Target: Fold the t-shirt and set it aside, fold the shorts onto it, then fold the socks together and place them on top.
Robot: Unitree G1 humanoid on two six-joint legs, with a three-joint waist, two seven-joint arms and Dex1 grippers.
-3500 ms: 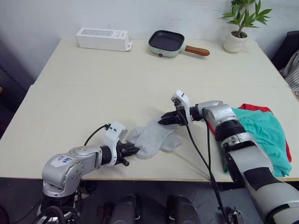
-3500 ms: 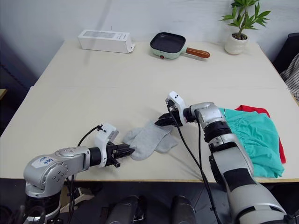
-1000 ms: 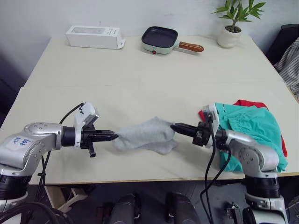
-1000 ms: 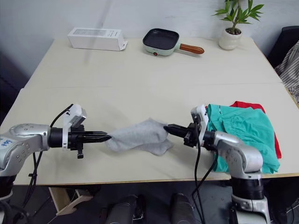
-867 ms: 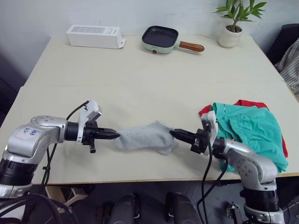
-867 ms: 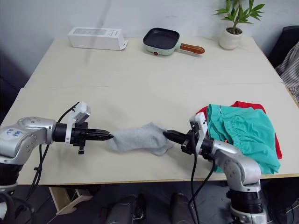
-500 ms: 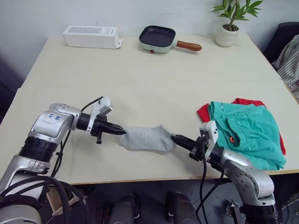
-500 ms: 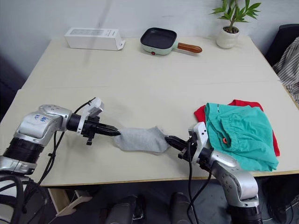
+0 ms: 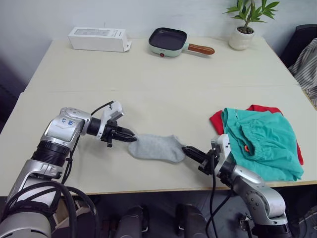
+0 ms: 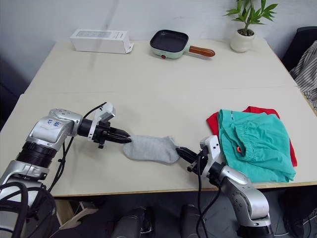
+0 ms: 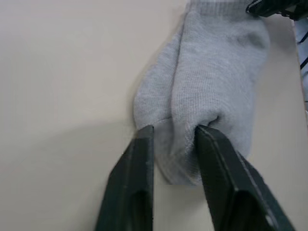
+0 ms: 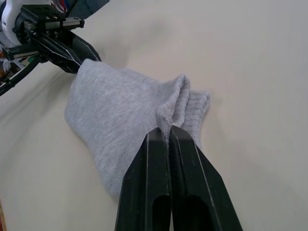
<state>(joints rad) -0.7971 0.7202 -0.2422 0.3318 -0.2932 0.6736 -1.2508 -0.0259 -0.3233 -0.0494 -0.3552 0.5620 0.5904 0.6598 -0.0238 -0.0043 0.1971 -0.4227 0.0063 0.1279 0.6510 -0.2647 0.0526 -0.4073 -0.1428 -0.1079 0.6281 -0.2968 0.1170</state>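
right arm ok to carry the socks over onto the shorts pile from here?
Probably yes. The right gripper is shut on the socks' cuff end, and the shorts lie close on its right over the t-shirt. The left gripper is open around the other end.

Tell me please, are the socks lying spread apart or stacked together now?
Stacked together: the socks lie as one flat bundle on the table, one atop the other, one end gripped by the right gripper, the other between the left gripper's parted fingers.

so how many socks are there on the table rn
2, as far as the wrist views show: the socks lie stacked together near the table's front edge, between the left gripper and the right gripper, which pinches their cuffs.
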